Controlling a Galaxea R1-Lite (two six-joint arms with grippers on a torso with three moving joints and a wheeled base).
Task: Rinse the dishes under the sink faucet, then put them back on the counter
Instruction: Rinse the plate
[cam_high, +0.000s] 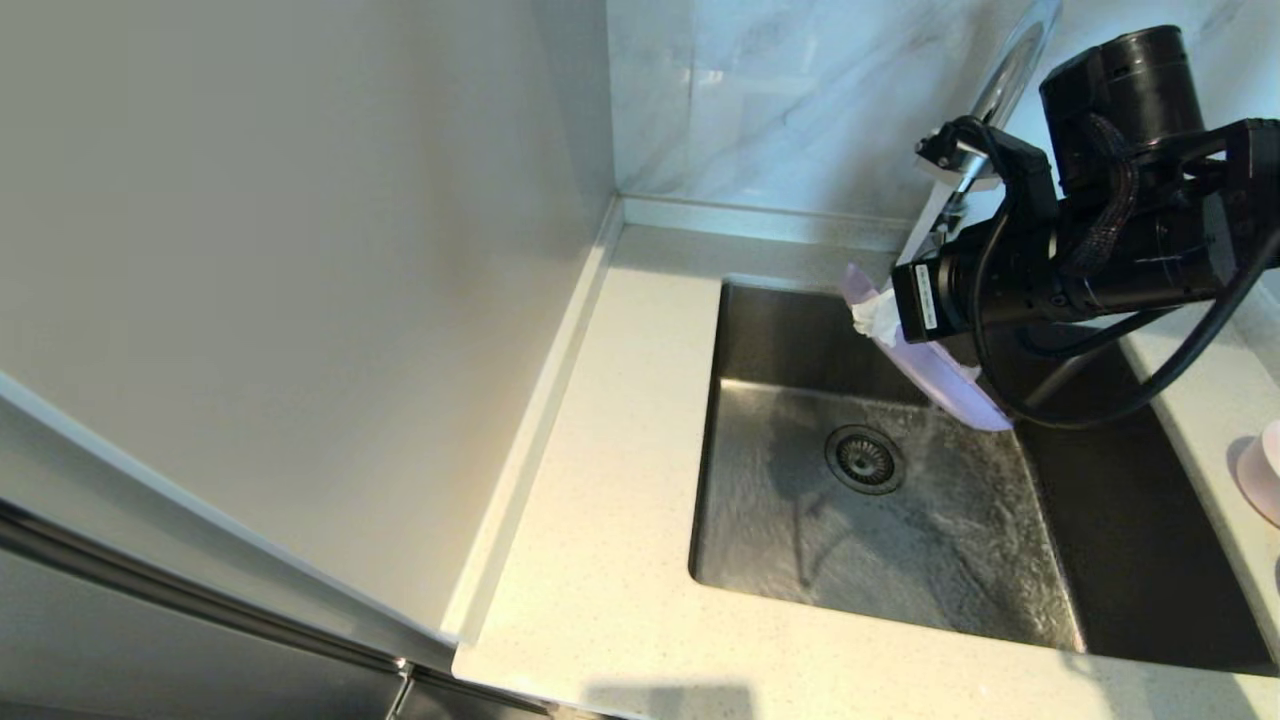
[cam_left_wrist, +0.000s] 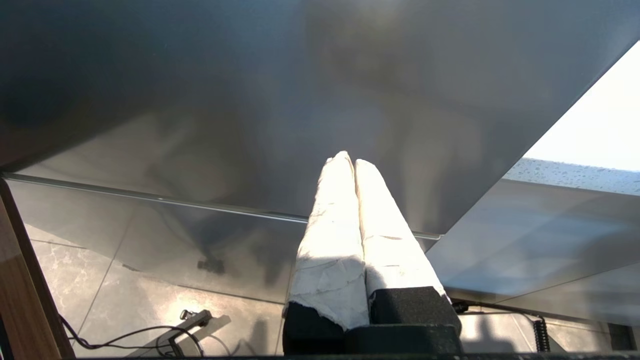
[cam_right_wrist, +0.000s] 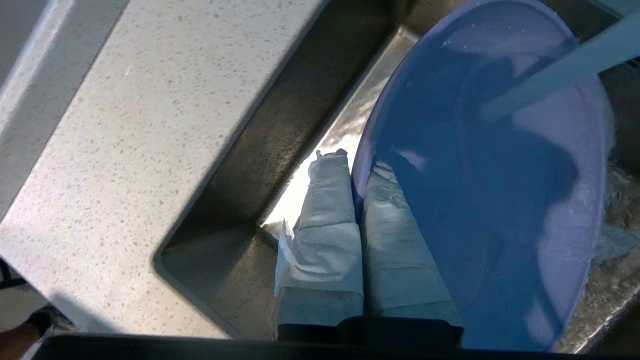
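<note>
Currently my right gripper (cam_right_wrist: 356, 165) has its jaws clamped on the lavender plate (cam_right_wrist: 500, 200) rim, plate tilted over the sink (cam_high: 900, 520) under the faucet (cam_high: 1005, 70); left gripper (cam_left_wrist: 354, 161) parked, jaws closed.

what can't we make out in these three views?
- Faucet: head view, spout and base hidden behind the right arm.
- Lavender plate: the right hand is shut on its rim; in the head view part of it sits behind that hand and wrist.
- Pink cup: cut off by the head view's right edge.
- White bowl: in no view.
- Left hand: shut, parked by a cabinet; absent from the head view.
</note>
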